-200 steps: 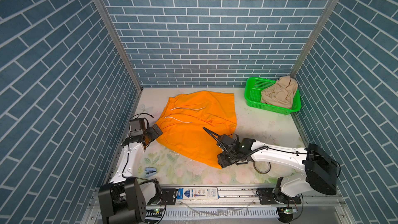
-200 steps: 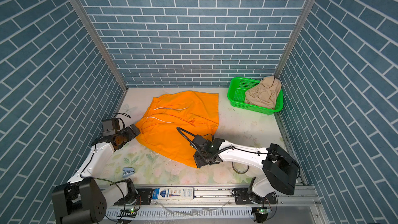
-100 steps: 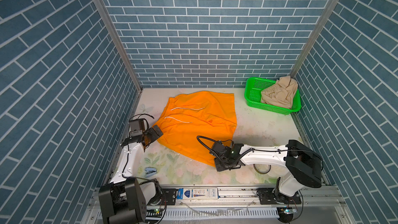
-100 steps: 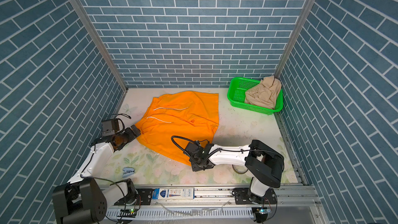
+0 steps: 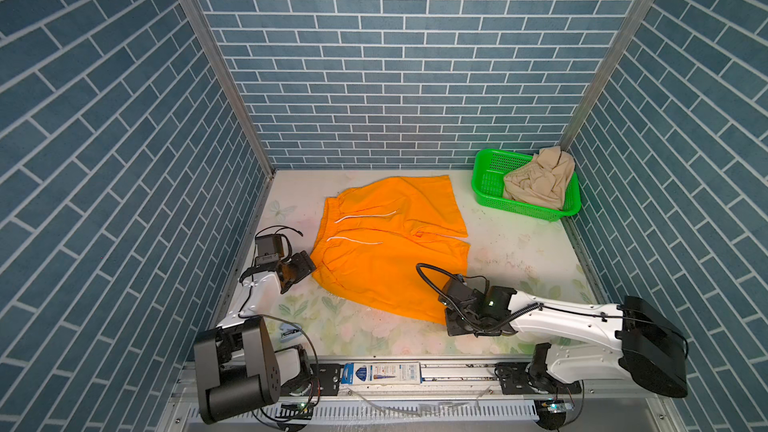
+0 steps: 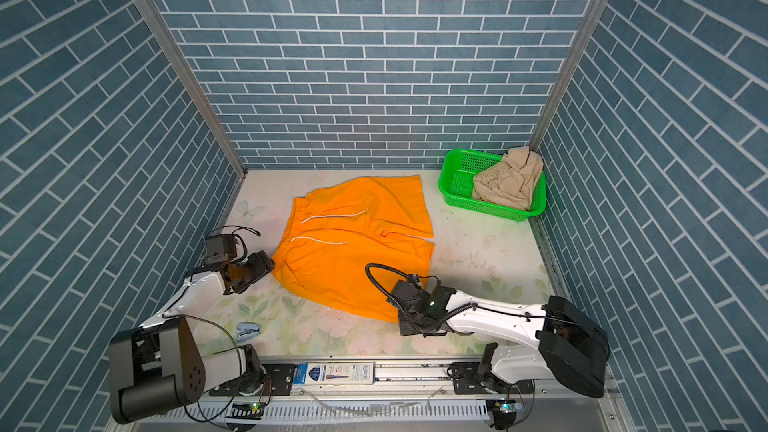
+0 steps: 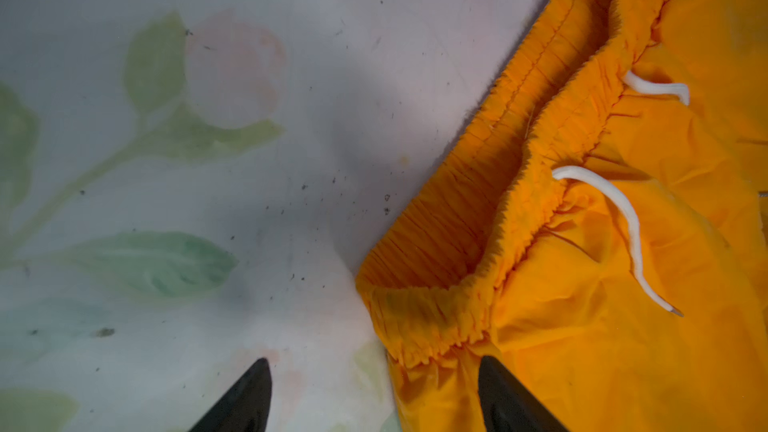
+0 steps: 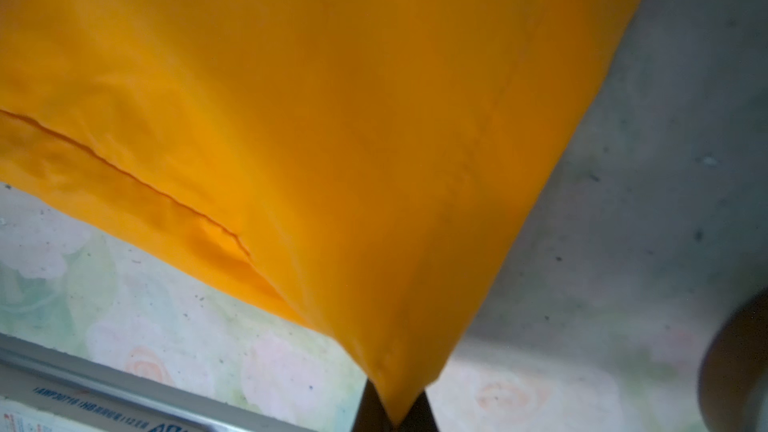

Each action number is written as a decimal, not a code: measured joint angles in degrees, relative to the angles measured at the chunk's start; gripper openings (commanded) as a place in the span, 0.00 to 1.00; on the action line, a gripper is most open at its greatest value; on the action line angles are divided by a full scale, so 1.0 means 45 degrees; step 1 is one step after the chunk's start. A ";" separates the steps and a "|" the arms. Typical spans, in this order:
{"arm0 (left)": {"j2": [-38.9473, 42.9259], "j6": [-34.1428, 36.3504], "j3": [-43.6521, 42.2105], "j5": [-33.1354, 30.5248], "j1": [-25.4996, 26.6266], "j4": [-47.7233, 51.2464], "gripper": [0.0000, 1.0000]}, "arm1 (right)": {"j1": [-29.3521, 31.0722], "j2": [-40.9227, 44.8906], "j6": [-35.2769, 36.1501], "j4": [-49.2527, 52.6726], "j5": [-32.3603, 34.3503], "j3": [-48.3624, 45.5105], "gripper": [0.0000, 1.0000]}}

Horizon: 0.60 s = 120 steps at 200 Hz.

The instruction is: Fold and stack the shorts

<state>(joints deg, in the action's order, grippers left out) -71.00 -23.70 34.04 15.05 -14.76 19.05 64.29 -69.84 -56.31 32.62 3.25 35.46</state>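
your right gripper (image 8: 392, 409) pinches the near corner of the orange shorts (image 5: 386, 251) — ready to fold. your left gripper (image 7: 372, 360) is spread wide over the waistband (image 7: 478, 218) corner by the left edge of the table (image 5: 519, 251) — beige shorts (image 5: 536, 180) sit in the basket (image 5: 488, 195).

Blurred orange shorts (image 8: 332, 118) run past the right wrist view's edges; the right pincer (image 8: 393, 415) shows only its tips there, its own wrist covering it in both top views. A blue item (image 6: 248, 329) is too small to name.
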 measured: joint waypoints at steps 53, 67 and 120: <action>0.0597 0.0136 -0.0291 0.0831 0.0015 -0.0189 0.72 | -0.2137 0.2934 -0.0058 0.0845 -0.0301 -0.1190 0.00; 0.0821 0.0131 -0.0491 0.1161 0.0102 -0.0267 0.71 | -0.2788 0.3070 0.0097 0.0923 -0.0486 -0.1180 0.00; 0.0937 0.0141 -0.0845 0.1185 0.1749 0.0117 0.68 | -0.3808 0.1651 0.1287 0.1355 -0.1030 -0.0374 0.00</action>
<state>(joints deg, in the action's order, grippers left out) -66.78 -23.07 30.24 20.38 -6.90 19.57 47.16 -62.41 -50.52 38.72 -1.39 33.78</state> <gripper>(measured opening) 0.681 0.054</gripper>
